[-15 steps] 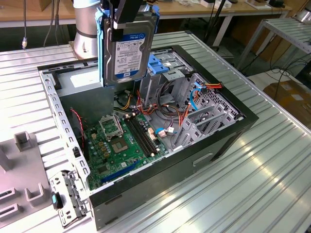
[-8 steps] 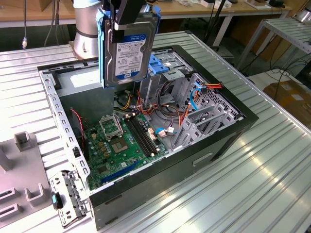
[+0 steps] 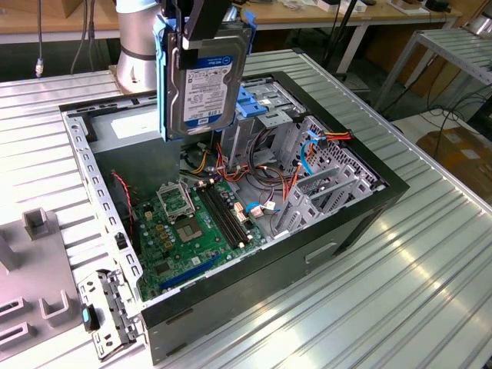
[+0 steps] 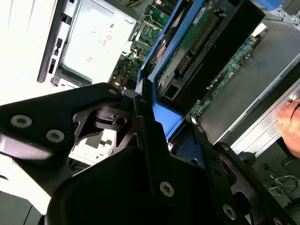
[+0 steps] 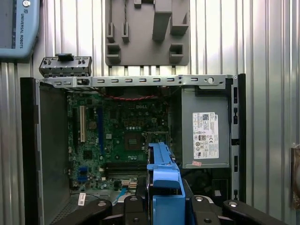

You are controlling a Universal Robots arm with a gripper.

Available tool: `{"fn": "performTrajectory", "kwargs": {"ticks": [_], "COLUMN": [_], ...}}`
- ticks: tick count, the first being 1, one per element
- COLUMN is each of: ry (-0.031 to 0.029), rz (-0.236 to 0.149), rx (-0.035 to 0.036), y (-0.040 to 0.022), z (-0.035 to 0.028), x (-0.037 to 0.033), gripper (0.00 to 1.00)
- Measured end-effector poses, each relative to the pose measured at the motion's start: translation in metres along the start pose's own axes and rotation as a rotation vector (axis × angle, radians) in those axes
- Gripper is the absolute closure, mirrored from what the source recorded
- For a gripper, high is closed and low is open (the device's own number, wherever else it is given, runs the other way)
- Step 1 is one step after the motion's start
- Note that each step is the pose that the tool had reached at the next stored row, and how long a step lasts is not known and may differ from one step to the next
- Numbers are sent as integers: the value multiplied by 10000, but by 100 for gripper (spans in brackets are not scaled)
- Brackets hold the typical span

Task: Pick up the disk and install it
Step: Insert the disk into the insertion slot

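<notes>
The disk hangs upright above the back part of the open computer case, its white label with a blue band facing the exterior view and blue rails along its sides. My gripper is shut on its upper end, black fingers clamped on the disk's flat faces. In the second wrist view the disk shows its green circuit board and a blue rail between my gripper fingers. In the first wrist view the disk appears edge-on as a blue rail above the motherboard, held by the gripper.
Inside the case lie the motherboard, coloured cables, a grey metal cage and a blue bracket. The power-supply box sits at one end. A grey fixture lies on the ribbed table. A person's hand rests nearby.
</notes>
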State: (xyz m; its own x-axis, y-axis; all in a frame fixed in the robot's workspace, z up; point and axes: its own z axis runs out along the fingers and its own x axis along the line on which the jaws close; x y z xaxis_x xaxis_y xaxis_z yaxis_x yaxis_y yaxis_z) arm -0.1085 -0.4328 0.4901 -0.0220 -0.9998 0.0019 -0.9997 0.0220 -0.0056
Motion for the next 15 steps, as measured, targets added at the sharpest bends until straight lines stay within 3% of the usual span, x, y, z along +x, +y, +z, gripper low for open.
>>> {"fn": "performTrajectory", "kwargs": {"ticks": [15], "ry": [0], "rz": [-1], "rx": [0], "y": [-2], "z": [0], "x": [78], "gripper": [63]}}
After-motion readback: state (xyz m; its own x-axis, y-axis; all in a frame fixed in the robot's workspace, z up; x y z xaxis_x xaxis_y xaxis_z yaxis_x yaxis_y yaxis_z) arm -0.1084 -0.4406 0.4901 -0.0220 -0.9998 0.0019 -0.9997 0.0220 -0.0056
